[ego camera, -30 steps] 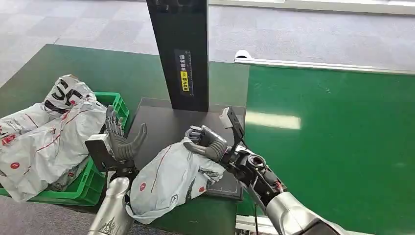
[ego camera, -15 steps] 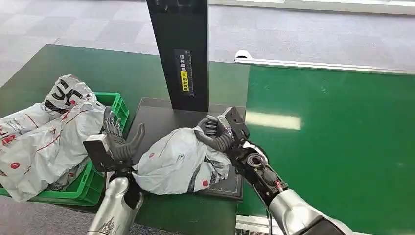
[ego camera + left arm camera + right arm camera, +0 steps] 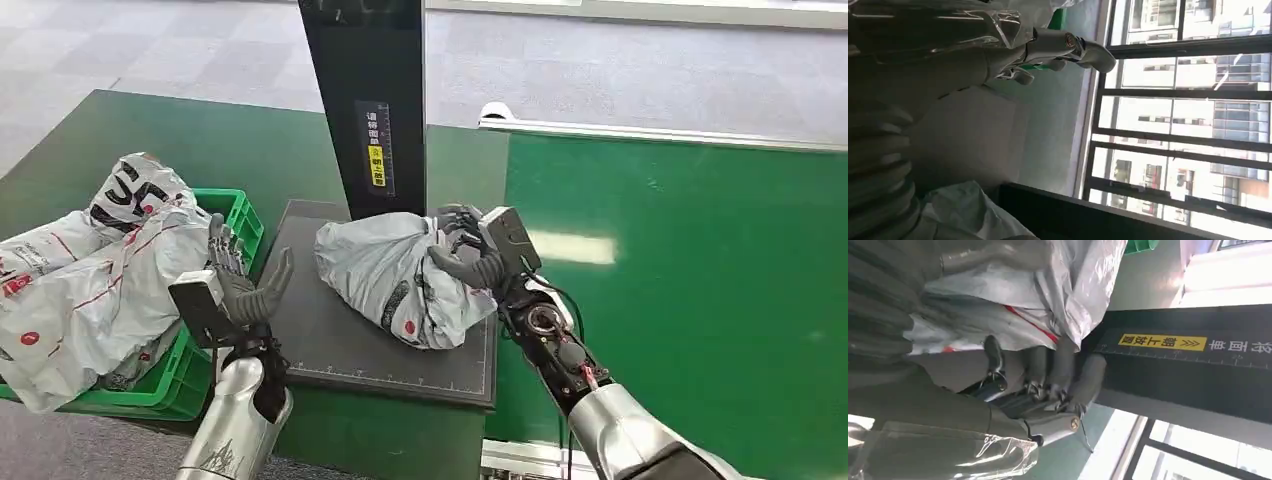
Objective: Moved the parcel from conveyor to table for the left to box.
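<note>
**Soft parcel released on the dark mat**

Green tabletop lies under your arms. Your left hand (image 3: pixel 240 285) waits nearest, holding nothing, fingers spread. Beyond it, your right hand (image 3: pixel 468 252) has released the parcel (image 3: pixel 395 275) on the mat (image 3: pixel 340 345). It looks light, limp and slippery; grab bunched film. Your right wrist view shows fingers (image 3: pixel 1048 375) open beside folds.

grey tiled floor (image 3: pixel 620 70), large windows (image 3: pixel 1193 125)
</note>
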{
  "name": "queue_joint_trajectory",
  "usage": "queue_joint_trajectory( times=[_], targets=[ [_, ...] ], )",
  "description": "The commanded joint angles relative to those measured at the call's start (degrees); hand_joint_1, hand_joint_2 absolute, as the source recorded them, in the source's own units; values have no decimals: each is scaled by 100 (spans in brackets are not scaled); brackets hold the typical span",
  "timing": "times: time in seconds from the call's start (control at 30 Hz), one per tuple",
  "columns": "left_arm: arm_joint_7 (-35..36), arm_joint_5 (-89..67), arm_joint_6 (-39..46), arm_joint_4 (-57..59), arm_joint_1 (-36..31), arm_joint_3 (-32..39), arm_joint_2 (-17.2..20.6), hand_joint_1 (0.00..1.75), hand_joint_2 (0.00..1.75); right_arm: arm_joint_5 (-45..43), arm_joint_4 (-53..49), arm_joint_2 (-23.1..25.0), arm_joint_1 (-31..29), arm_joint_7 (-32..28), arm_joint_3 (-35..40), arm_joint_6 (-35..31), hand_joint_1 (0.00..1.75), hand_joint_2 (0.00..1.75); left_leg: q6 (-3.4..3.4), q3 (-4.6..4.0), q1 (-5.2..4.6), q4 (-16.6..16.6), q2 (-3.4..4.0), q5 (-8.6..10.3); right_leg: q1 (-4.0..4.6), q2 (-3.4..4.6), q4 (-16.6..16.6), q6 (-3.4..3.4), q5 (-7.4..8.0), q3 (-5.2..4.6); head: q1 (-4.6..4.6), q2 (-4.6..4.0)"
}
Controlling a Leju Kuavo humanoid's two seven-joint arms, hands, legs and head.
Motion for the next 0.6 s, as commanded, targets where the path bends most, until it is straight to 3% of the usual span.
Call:
queue_joint_trajectory(
  times=[0.03,0.6],
  targets=[
    [13,-67,7,252,-127,49,103,0,175,-263,204,88,-158,18,-356,446,0,175,7,13,-6,-6,3,-2,-5,3,-3,3,-2,10,0,0],
    [13,-71,8,268,-144,46,97,0,175,-266,210,87,-153,17,-362,446,0,175,10,23,-8,-11,2,-2,-8,3,-8,5,-2,20,0,2]
  ],
)
